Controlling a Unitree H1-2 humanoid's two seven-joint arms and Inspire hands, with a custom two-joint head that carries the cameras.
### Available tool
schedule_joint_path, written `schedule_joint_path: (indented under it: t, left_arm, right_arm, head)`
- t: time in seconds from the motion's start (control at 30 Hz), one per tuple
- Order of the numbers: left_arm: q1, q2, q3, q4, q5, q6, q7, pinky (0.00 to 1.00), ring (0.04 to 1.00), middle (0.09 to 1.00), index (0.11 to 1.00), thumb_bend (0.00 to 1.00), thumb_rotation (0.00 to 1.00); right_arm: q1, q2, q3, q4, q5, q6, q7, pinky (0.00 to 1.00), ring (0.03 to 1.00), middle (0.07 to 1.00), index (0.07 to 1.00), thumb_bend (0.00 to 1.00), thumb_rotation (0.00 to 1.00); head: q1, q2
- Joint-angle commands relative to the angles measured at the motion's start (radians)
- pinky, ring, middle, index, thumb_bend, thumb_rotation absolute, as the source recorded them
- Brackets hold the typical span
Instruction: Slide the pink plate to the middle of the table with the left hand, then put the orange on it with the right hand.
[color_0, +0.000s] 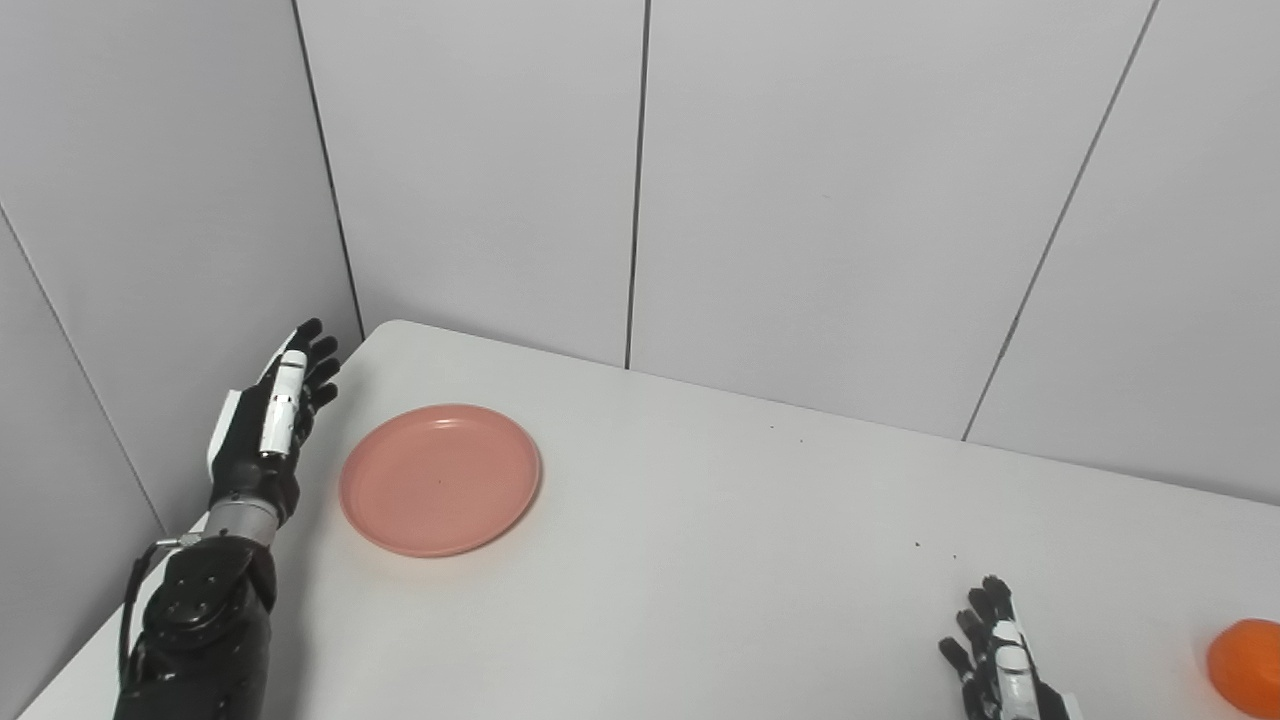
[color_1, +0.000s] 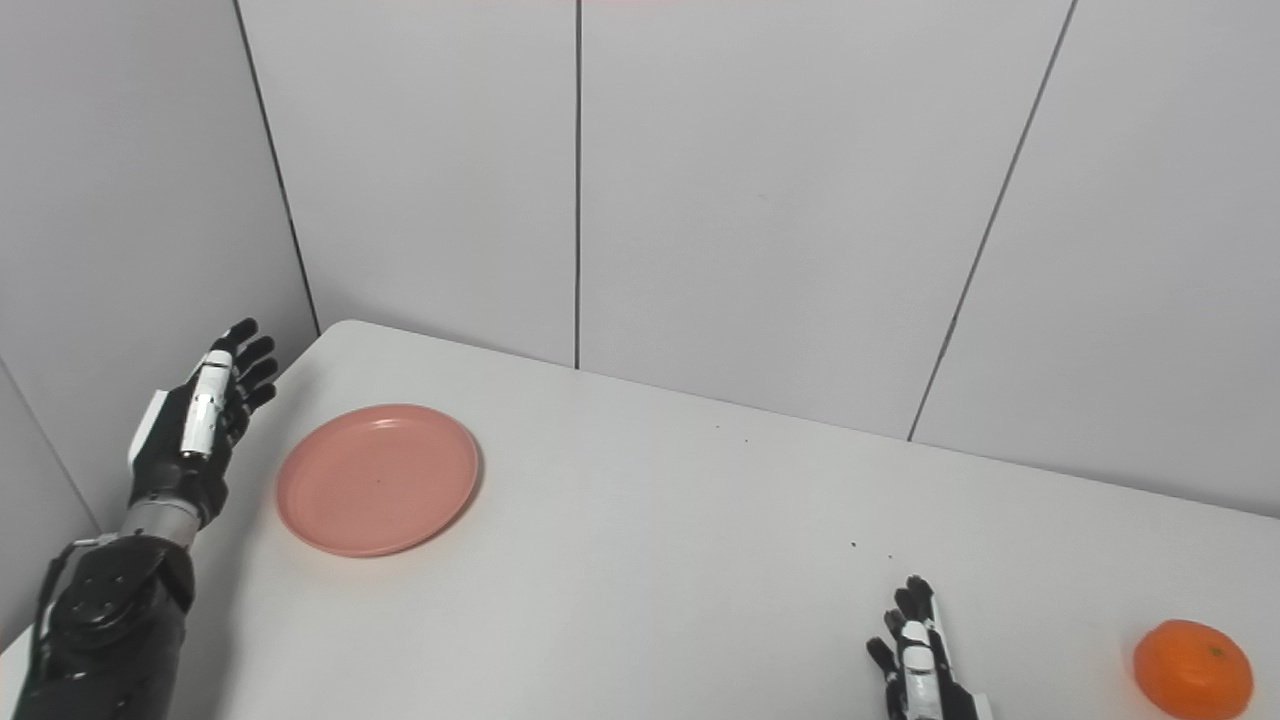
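Note:
A round pink plate (color_0: 440, 478) lies on the left part of the white table (color_0: 720, 540), with nothing on it. My left hand (color_0: 272, 415) stands upright just left of the plate, fingers straight and apart, holding nothing and a small gap away from the rim. An orange (color_1: 1192, 668) rests near the table's front right corner. My right hand (color_1: 918, 660) lies low at the bottom edge, left of the orange and well apart from it, fingers spread and empty.
Grey panel walls close off the table at the back and on the left, close behind my left hand. A few small dark specks (color_0: 918, 546) dot the tabletop.

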Motion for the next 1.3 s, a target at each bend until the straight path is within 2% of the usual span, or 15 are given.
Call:
schedule_joint_path:
  t: [0.0,0.3,0.77,0.9,1.13,1.2,1.27]
  left_arm:
    - [-0.020,0.020,0.005,0.006,-0.003,-0.068,0.005,0.91,0.912,0.908,0.897,0.28,1.00]
    - [-0.021,0.028,0.008,0.092,-0.022,-0.111,-0.007,0.89,0.904,0.902,0.889,0.30,1.00]
    - [-0.021,0.025,0.007,0.174,-0.068,-0.160,-0.023,0.87,0.892,0.891,0.872,0.33,0.88]
    - [-0.021,0.024,-0.001,0.179,-0.060,-0.157,-0.018,0.89,0.904,0.900,0.880,0.32,0.93]
    - [-0.021,0.023,-0.007,0.198,-0.055,-0.152,-0.006,0.90,0.912,0.909,0.888,0.31,0.95]
    - [-0.021,0.025,-0.007,0.208,-0.059,-0.147,-0.008,0.89,0.908,0.906,0.885,0.33,0.93]
    - [-0.020,0.028,-0.009,0.214,-0.065,-0.142,-0.016,0.91,0.920,0.919,0.903,0.35,0.97]
  right_arm:
    - [-0.008,-0.005,-0.007,-0.029,0.003,0.009,0.006,1.00,1.000,1.000,1.000,0.16,1.00]
    - [-0.010,-0.006,-0.011,-0.029,0.005,0.009,0.005,1.00,1.000,1.000,1.000,0.14,1.00]
    - [-0.012,-0.014,-0.014,-0.023,0.004,-0.005,0.011,1.00,1.000,1.000,1.000,0.15,1.00]
    - [-0.012,-0.016,-0.014,-0.025,0.004,0.000,0.009,1.00,1.000,1.000,1.000,0.17,1.00]
    - [-0.013,-0.016,-0.015,-0.031,0.006,0.008,0.006,1.00,1.000,1.000,1.000,0.16,1.00]
    - [-0.013,-0.016,-0.015,-0.034,0.008,0.012,0.007,1.00,1.000,1.000,1.000,0.15,1.00]
    - [-0.012,-0.016,-0.015,-0.035,0.009,0.015,0.008,1.00,1.000,1.000,1.000,0.16,1.00]
  head:
    - [0.002,0.001]
    - [0.007,0.003]
    - [0.018,0.009]
    - [0.020,0.010]
    - [0.023,0.013]
    - [0.022,0.014]
    - [0.022,0.014]
